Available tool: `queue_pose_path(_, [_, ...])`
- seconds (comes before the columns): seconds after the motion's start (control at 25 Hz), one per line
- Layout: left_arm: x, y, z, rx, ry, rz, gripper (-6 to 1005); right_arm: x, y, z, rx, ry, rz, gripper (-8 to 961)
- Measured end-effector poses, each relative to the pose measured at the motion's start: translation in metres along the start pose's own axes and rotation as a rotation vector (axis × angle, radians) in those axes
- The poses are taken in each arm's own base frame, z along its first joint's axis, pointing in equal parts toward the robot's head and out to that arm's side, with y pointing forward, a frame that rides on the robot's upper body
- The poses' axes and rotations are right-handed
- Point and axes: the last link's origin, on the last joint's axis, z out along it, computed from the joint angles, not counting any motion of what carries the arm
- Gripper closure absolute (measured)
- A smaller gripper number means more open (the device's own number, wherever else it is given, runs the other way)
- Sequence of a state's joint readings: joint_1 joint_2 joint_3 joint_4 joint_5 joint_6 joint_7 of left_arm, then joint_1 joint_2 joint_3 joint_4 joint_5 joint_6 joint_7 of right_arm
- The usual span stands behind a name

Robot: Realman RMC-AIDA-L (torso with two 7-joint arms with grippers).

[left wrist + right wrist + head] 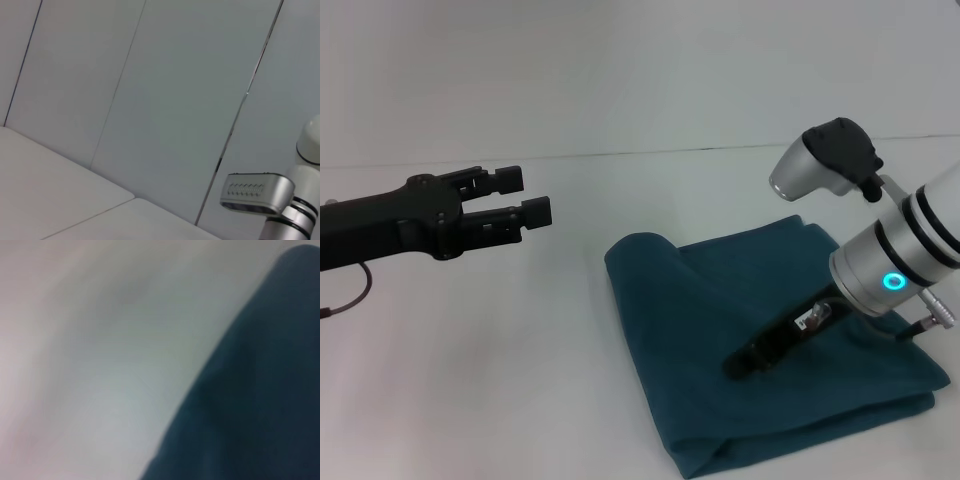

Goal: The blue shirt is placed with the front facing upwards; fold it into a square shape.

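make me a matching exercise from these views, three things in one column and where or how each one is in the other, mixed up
Things:
1. dark teal-blue cotton shirt
2. black left gripper
3. black right gripper

States:
A. raised above bare white table, fingers apart, holding nothing
B. low, resting on the folded cloth
C. folded into a thick bundle on the table

Pairs: 1-C, 2-A, 3-B

Bare white table [470, 380] lay open under my left gripper [535, 200], which hung in the air well apart from the blue shirt [680, 320]. My right gripper [745, 362] lay low on the folded cloth, its arm crossing the shirt's right side.
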State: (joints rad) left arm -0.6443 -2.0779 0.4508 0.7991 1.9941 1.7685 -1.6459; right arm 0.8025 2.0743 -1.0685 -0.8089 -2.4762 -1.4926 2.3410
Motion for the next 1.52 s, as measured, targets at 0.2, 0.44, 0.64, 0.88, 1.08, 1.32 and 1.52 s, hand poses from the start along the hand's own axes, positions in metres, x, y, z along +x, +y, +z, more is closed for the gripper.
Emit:
queue_pose_path(0.2, [0.000,0.000,0.000,-0.001,0.000,0.000,176,0.002,-0.004,0.009,0.031,0.012,-0.005,914])
queue_pose_path(0.44, [0.001,0.000,0.000,-0.001,0.000,0.001,177,0.004,0.003,0.013,-0.012,0.033,-0.007,915])
queue_pose_path(0.64, [0.001,-0.001,0.000,0.006,0.001,0.003,177,0.006,0.011,0.017,-0.062,0.053,-0.007,915])
queue_pose_path(0.88, [0.001,-0.002,0.000,0.009,0.002,0.004,177,0.008,0.022,0.026,-0.123,0.078,-0.016,915])
queue_pose_path(1.08, [0.002,-0.002,0.000,0.010,0.008,0.005,177,0.000,0.025,0.021,-0.135,0.051,-0.042,916])
queue_pose_path(1.32, [0.002,-0.002,0.000,0.011,0.015,0.007,177,-0.022,0.009,0.007,-0.012,-0.053,-0.065,916])
queue_pose_path(1.52, [0.002,-0.001,0.001,0.010,0.017,0.007,177,-0.026,-0.006,0.013,0.108,-0.077,-0.071,916])
